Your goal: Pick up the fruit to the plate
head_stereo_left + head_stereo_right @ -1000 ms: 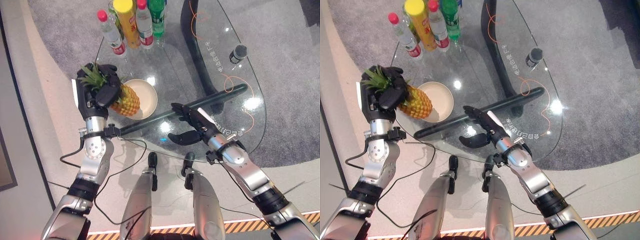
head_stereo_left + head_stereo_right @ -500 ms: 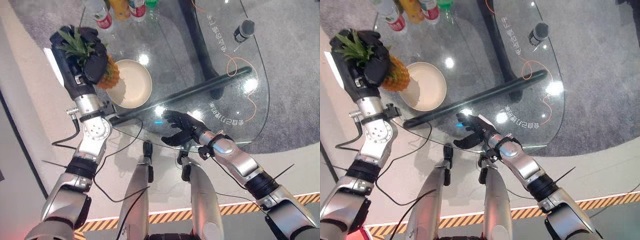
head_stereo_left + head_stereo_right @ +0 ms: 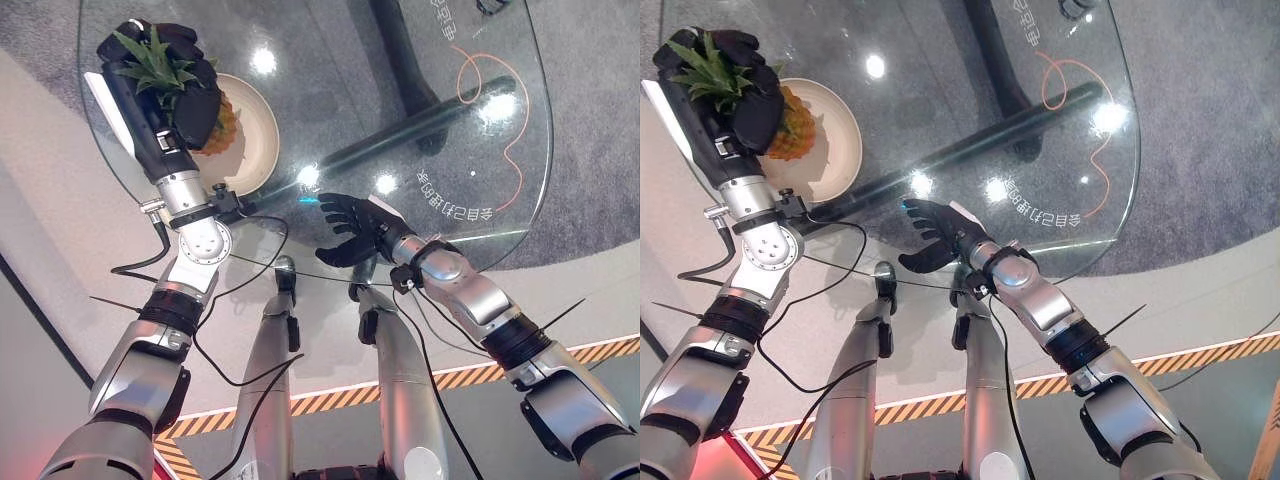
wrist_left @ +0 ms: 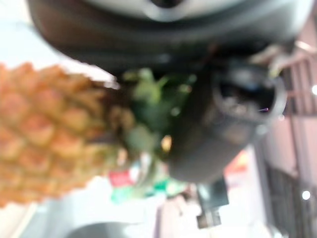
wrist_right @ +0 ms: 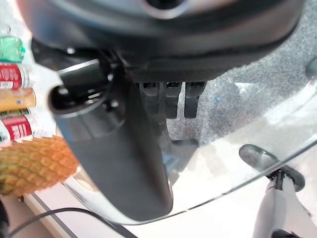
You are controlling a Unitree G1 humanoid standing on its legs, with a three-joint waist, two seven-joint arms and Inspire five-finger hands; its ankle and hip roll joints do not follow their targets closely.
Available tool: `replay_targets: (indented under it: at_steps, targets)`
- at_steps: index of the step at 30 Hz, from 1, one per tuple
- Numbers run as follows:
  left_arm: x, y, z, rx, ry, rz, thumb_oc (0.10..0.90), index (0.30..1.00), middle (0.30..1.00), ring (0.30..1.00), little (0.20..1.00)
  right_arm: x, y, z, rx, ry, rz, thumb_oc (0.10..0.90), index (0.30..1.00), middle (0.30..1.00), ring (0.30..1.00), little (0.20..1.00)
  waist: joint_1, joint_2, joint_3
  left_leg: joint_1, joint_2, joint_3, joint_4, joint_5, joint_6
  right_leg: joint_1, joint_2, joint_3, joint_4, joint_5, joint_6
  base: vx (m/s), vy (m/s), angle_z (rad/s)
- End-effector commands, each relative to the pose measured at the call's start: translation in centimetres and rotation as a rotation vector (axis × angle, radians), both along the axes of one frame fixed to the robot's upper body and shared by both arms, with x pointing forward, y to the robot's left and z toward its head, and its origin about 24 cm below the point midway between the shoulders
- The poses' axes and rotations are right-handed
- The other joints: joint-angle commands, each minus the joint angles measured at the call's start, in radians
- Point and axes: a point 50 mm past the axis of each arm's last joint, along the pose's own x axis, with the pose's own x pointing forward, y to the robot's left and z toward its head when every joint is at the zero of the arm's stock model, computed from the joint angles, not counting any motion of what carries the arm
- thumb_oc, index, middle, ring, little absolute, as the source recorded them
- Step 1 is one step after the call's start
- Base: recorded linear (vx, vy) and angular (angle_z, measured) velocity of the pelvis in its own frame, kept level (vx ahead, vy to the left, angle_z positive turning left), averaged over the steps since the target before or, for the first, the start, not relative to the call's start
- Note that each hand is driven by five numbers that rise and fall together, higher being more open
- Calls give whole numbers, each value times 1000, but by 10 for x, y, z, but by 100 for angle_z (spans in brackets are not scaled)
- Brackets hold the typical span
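My left hand (image 3: 165, 85) is raised at the table's left side, shut on the green crown of a pineapple (image 3: 222, 118). The orange fruit hangs over the left part of the cream plate (image 3: 258, 150); whether it touches the plate I cannot tell. Close up, the pineapple (image 4: 44, 144) shows beside the hand's thumb (image 4: 218, 129). My right hand (image 3: 350, 225) hovers open above the glass near the table's front edge, fingers spread, holding nothing; its thumb (image 5: 124, 163) and straight fingers (image 5: 173, 99) stand apart.
The round glass table (image 3: 540, 160) has a dark bar (image 3: 420, 125) of its base under the glass. An orange cable (image 3: 470, 85) lies on the right part. Several bottles (image 5: 12, 74) stand beyond the plate. Grey carpet lies beneath.
The camera has tipped down, so the bottles left the eye views. My left hand still holds the pineapple by the plate's left part. My right hand has drawn back slightly toward the front edge.
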Motion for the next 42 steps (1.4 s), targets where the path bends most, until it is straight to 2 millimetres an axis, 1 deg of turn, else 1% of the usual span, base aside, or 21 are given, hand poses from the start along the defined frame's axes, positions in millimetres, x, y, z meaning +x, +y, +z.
replay_targets:
  at_steps: [1,6,12,21,22,23,24,26,27,28,29,30,31,34,37,42]
  targets:
    - [-20,-13,60,-64,-355,-116,100,300,300,300,200,-10,18,7,61,-42,104,800,900,900,900,900,39,-5,-25,8,-90,48,-14,-36,-16,-8,103,-7,-17,76,40,0,0,0]
    - [-15,-14,52,-46,-315,-83,100,300,300,300,200,-9,18,8,68,-62,113,800,900,900,900,900,37,-11,-25,-8,-103,40,-24,-23,-20,-18,113,-9,-29,84,37,0,0,0]
    - [-8,-9,48,-38,-263,-66,100,300,300,300,200,-7,17,10,66,-72,119,800,900,900,900,900,33,-16,-25,-16,-102,39,-32,-7,-27,-21,110,-18,-37,94,38,0,0,0]
    - [-4,-6,36,-44,-217,-52,100,300,300,300,200,-8,17,10,55,-90,130,800,900,900,900,900,32,-8,-25,-19,-98,39,-41,5,-33,-32,105,-21,-28,97,40,-7,1,1]
    - [-4,-7,35,-43,-217,-51,116,314,314,314,216,-9,17,10,52,-92,130,800,900,900,900,900,32,-6,-25,-19,-98,38,-41,5,-33,-34,104,-21,-26,98,40,0,0,0]
    - [-4,-7,34,-44,-215,-48,160,352,352,352,260,-9,17,10,49,-93,129,800,900,900,900,900,33,-5,-25,-18,-98,38,-42,6,-34,-34,103,-21,-25,97,40,0,0,0]
    - [-4,-8,33,-45,-213,-47,169,359,359,359,269,-9,16,10,48,-94,128,800,900,900,900,900,33,-4,-25,-17,-97,37,-43,6,-34,-34,101,-22,-24,98,41,0,0,0]
    - [-3,-7,32,-51,-205,-51,300,472,472,472,400,-9,16,11,48,-94,125,800,900,900,900,900,34,-2,-25,-14,-96,36,-44,7,-34,-33,99,-22,-20,96,42,0,0,0]
    - [-3,-7,32,-51,-203,-53,328,495,495,495,428,-10,16,11,48,-94,125,800,900,900,900,900,34,-2,-25,-14,-96,36,-44,7,-34,-33,99,-22,-20,96,42,0,0,0]
    - [-3,-7,32,-52,-195,-63,372,533,533,533,472,-10,16,11,47,-95,125,800,900,900,900,900,34,-1,-25,-11,-95,36,-45,8,-35,-31,99,-22,-18,95,42,0,0,0]
    - [-2,-7,32,-52,-189,-71,372,533,533,533,472,-10,16,10,46,-95,125,800,900,900,900,900,34,-1,-25,-10,-94,36,-46,8,-34,-31,98,-22,-17,94,42,0,0,0]
    - [-2,-7,31,-52,-182,-80,498,641,641,641,598,-10,16,10,45,-95,126,800,900,900,900,900,34,0,-25,-10,-93,35,-46,8,-34,-32,97,-22,-15,94,42,0,0,0]
    - [-1,-7,31,-55,-174,-86,800,900,900,900,900,-11,16,10,45,-96,127,800,900,900,900,900,34,0,-25,-7,-92,35,-48,8,-33,-31,98,-21,-13,94,43,0,0,0]
    - [0,-7,30,-71,-161,-86,800,900,900,900,900,-12,17,10,46,-97,130,800,900,900,900,900,33,1,-25,-1,-89,35,-50,8,-31,-32,98,-19,-7,93,44,0,0,0]
    - [0,-3,24,-94,-141,-86,800,900,900,900,900,-14,17,8,41,-97,140,800,900,900,900,900,33,2,-25,13,-84,36,-54,8,-30,-20,95,-20,-6,90,45,-20,-21,0]
    - [1,2,19,-114,-109,-94,800,900,900,900,900,-15,18,9,45,-102,146,800,900,900,900,900,35,4,-25,39,-76,34,-65,9,-34,4,90,-23,-13,87,46,-27,-40,0]
